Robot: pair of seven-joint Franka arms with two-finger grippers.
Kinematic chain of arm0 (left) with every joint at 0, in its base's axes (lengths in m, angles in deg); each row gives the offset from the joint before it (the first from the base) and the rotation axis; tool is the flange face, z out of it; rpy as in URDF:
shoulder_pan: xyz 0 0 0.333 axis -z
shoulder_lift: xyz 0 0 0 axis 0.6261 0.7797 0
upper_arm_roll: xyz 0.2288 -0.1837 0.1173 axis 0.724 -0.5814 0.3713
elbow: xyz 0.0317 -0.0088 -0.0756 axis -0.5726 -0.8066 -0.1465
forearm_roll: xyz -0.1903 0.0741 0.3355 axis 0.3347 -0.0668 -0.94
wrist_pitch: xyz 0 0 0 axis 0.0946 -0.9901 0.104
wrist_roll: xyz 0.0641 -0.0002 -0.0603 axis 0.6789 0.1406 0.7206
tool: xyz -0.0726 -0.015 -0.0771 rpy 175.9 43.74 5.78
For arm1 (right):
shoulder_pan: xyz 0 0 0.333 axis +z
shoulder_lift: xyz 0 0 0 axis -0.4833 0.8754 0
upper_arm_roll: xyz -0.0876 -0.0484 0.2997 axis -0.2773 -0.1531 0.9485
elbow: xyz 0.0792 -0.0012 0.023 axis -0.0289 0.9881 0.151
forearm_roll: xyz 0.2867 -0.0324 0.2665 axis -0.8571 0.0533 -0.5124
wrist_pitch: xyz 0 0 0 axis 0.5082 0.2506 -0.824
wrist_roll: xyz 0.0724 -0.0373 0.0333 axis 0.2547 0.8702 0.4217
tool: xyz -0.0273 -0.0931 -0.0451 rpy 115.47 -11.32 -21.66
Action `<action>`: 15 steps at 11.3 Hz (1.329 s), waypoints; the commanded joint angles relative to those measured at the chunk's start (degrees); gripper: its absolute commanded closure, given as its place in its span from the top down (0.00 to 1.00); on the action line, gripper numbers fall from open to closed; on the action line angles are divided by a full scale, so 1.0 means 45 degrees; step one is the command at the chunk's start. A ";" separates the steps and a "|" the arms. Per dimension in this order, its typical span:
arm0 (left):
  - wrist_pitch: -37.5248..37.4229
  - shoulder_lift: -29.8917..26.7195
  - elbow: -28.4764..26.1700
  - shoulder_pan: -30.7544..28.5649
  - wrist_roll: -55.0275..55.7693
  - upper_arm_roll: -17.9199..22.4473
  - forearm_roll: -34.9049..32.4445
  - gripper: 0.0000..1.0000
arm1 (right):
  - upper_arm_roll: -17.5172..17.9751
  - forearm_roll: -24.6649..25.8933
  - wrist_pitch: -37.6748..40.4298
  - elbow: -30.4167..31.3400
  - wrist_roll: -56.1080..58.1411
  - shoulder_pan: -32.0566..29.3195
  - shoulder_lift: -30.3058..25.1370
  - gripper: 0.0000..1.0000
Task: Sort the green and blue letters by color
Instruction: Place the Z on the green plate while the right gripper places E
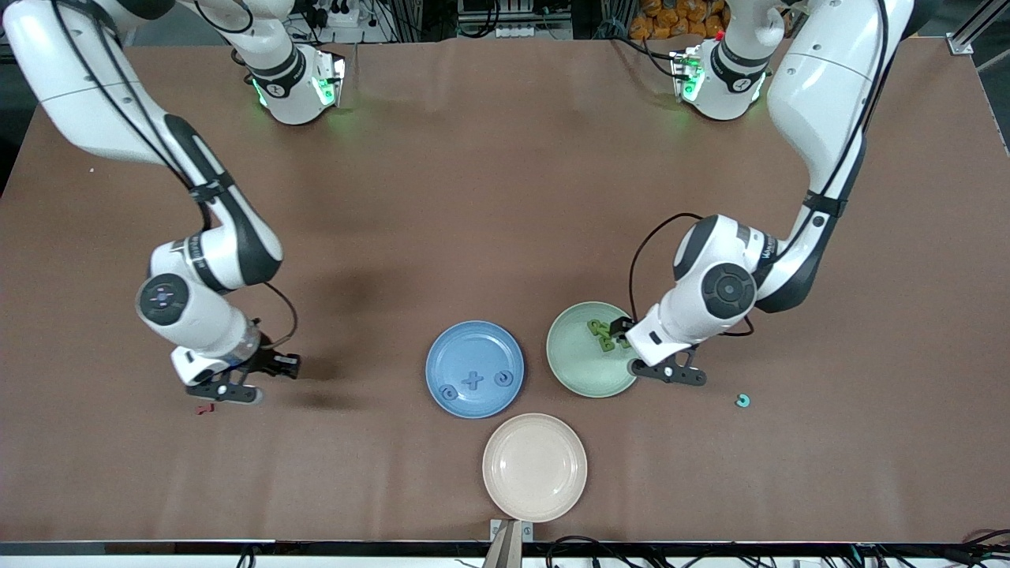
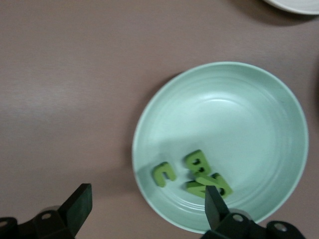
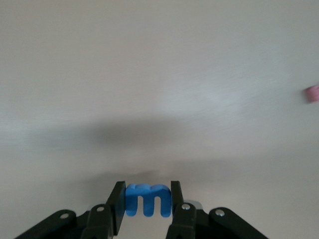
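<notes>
Four green letters [image 2: 197, 174] are piled in the green plate [image 2: 239, 99], bunched at the edge toward the left arm's end of the desk; two overlap and two sit just beside them. In the front view the same green pile [image 1: 604, 334] is partly covered by the left arm's wrist.

Three blue letters [image 1: 473, 381] lie spread in the blue plate [image 1: 450, 351], which sits just beside the green plate, toward the right arm's end. One more blue piece, an m-shaped letter [image 3: 147, 200], is pinched between the fingers of the right tool [image 3: 147, 204], so that tool is clamped on it. From the front, the right tool [image 1: 229, 388] hangs over bare desk [image 1: 473, 197] well toward the right arm's end, with a small dark red letter [image 1: 205, 409] on the desk just below it in that view; the same piece shows as a pinkish blur [image 3: 312, 93] in the right wrist view.

The left tool [image 2: 144, 211] has its fingers spread wide with nothing between them, and it hovers over the rim of the green plate. In the front view the left tool [image 1: 667, 371] is at that plate's edge.

A small teal ring-shaped letter [image 1: 742, 401] lies alone on the desk, toward the left arm's end, apart from the plates. A beige plate [image 1: 505, 442] sits nearer the front camera than the other two.
</notes>
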 commanded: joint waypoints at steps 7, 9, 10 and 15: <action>-0.0283 -0.0132 -0.0606 -0.4110 -0.1709 0.0034 -0.1593 1.00 | -0.0148 -0.4400 0.0596 -0.4193 -0.8566 0.4620 0.1758 0.00; -0.0303 -0.0422 -0.0723 -0.4677 -0.2120 0.0054 -0.1851 1.00 | -0.0225 -0.4458 -0.0283 -0.4999 -1.0551 0.5231 0.2600 0.33; -0.0322 -0.0618 -0.0801 -0.4969 -0.2508 0.0073 -0.1852 1.00 | -0.0226 -0.4439 -0.0500 -0.4981 -1.1061 0.5271 0.2680 0.99; -0.0381 -0.3017 -0.2458 -0.4953 -0.2961 0.0445 -0.1813 1.00 | -0.0616 -0.3039 -0.0347 -0.4884 -1.0853 0.5175 0.2642 1.00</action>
